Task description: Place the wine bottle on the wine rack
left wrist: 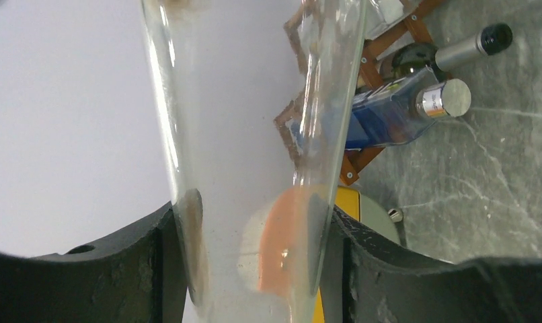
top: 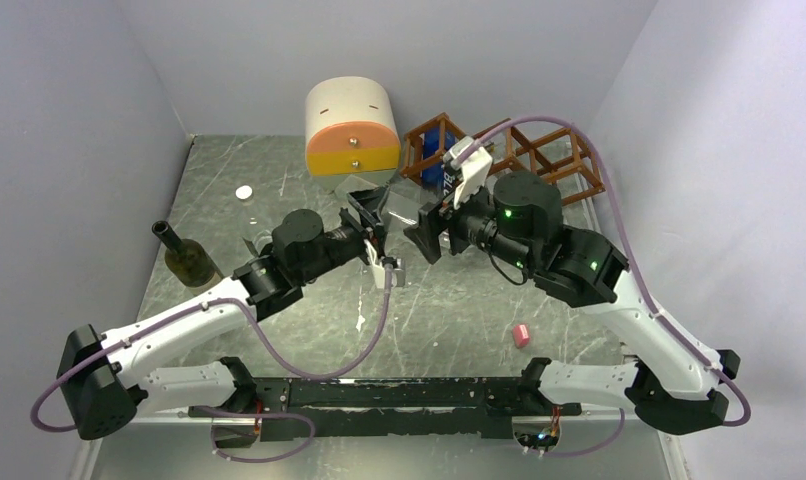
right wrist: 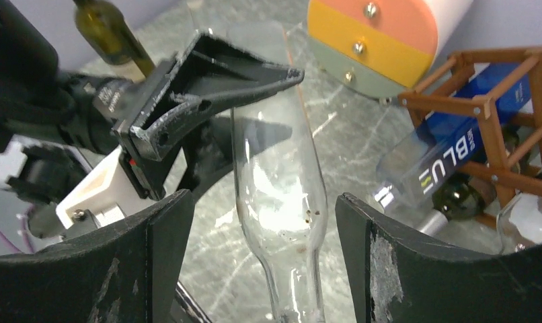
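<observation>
from above, the two arms meet over the middle of the counter [top: 449, 300]. the left claw [top: 377, 228] and the right claw [top: 426, 232] face each other with the clear wine bottle [top: 404, 207] between them, held off the counter and in front of the wine rack [top: 554, 160], not in it. the rack stands at the back right and carries a blue bottle [top: 440, 150] in its left cell. just left of it sits a cream-and-orange cabinet [top: 351, 122]. a dark green bottle [top: 187, 262] stands upright far to the left. a small white disc [top: 244, 192] and a small pink piece [top: 521, 335] lie on the counter, well apart.

in the left wrist view, the clear glass runs straight between the black fingers [left wrist: 147, 262], both pressed against its sides: the left claw is clenched on the wine bottle. beyond it the rack shows the blue bottle's silver cap and a dark bottle with a grey foil neck [left wrist: 456, 50].

in the right wrist view, the bottle narrows to its neck toward the camera, between the right claw's fingers [right wrist: 382, 262]. gaps show on both sides, narrower on the right, so this claw is released. the left claw grips the far end of the glass. the rack sits to the right, the blue bottle lying in it.
</observation>
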Robot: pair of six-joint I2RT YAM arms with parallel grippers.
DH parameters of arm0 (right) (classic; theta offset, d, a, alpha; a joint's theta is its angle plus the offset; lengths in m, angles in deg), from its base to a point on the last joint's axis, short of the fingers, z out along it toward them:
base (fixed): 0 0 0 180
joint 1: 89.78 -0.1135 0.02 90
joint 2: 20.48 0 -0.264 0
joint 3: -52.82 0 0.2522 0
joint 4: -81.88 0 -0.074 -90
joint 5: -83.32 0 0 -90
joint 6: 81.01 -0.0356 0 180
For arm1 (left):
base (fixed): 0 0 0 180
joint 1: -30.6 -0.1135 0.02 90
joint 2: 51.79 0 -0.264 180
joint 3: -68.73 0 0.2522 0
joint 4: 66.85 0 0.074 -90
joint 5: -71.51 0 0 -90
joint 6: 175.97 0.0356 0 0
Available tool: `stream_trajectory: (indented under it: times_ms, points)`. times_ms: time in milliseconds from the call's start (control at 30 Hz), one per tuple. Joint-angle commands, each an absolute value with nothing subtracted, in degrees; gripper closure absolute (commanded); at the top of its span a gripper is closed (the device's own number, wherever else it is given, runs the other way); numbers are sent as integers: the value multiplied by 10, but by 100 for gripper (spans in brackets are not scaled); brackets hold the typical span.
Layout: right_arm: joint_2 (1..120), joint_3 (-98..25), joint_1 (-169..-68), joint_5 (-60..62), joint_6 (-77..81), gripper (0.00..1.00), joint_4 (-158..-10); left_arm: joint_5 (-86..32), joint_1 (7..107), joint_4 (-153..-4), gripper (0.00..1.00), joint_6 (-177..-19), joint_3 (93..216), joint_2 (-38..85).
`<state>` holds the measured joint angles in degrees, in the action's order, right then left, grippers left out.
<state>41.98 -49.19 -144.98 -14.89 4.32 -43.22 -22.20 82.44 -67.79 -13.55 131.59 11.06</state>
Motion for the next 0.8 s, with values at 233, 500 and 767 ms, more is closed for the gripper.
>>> stream_trajectory:
  times_ms: [233, 500, 767]
  points:
    - [402, -418, -1452, -157, 68, 19, -383, -298, 828, -688, 93, -17, 1369, 126]
    - [443, -416, -1451, -157, 66, 23, -389, -307, 841, -690, 93, -5, 1361, 120]
    - [455, -407, -1452, -150, 55, 60, -403, -276, 845, -674, 85, -42, 1366, 124]
